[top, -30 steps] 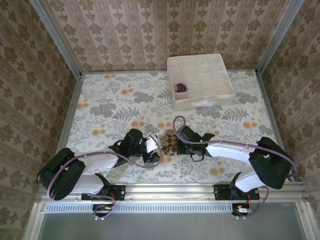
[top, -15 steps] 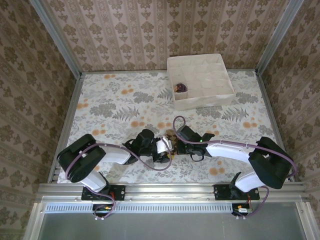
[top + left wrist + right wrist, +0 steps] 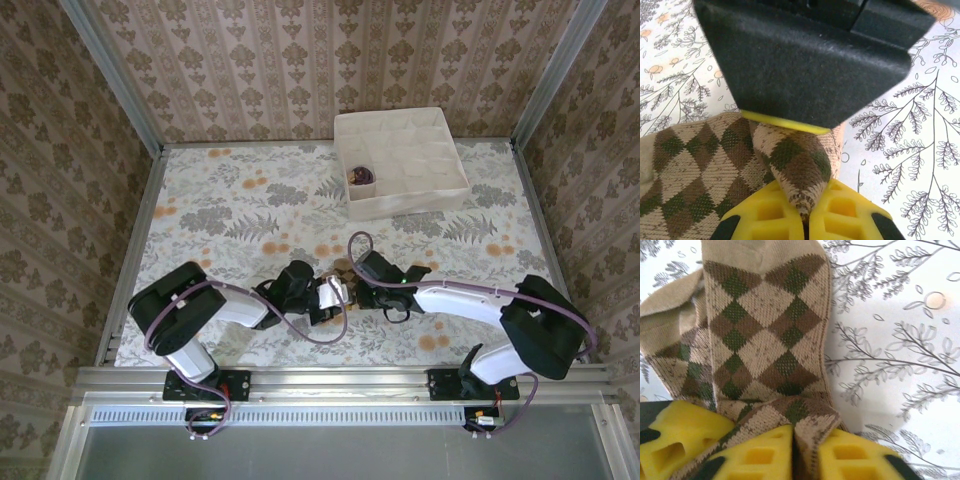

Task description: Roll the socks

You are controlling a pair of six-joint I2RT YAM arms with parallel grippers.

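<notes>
Yellow pads of the left gripper [image 3: 805, 220] pinch a fold of the argyle sock [image 3: 695, 165], and the right gripper [image 3: 795, 452] nips another fold. Both forearms lie low, meeting near the table's [image 3: 200, 200] 6 o'clock. A second ago the left gripper sat further toward 9 o'clock, jaws spread. The purple sock [image 3: 361, 176] sits in the box [image 3: 405, 205] at 1 o'clock.

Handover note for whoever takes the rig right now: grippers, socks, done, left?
Left gripper: shut on a fold of the argyle sock.
Right gripper: shut on another fold of it.
Argyle sock: lying on the table between the arms, not yet rolled.
Purple sock: in a cell of the white box.
Done: purple sock stowed.
Left: roll the argyle sock, then probably box it too.
</notes>
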